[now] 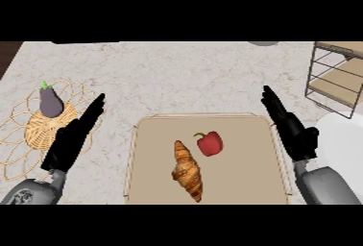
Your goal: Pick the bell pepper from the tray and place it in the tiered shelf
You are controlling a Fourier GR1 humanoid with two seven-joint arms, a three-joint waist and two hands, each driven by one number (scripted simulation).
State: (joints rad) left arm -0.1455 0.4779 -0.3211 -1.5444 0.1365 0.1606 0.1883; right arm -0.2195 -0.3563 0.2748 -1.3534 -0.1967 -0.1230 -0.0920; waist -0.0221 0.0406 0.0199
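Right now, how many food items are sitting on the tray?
2. The red bell pepper lies right of the tray's middle, and the croissant lies just left of it, reaching toward the near edge. The eggplant sits off the tray, on the woven mat.

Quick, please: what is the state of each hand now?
Left hand: open, fingers straight, holding nothing.
Right hand: open, fingers straight, holding nothing.
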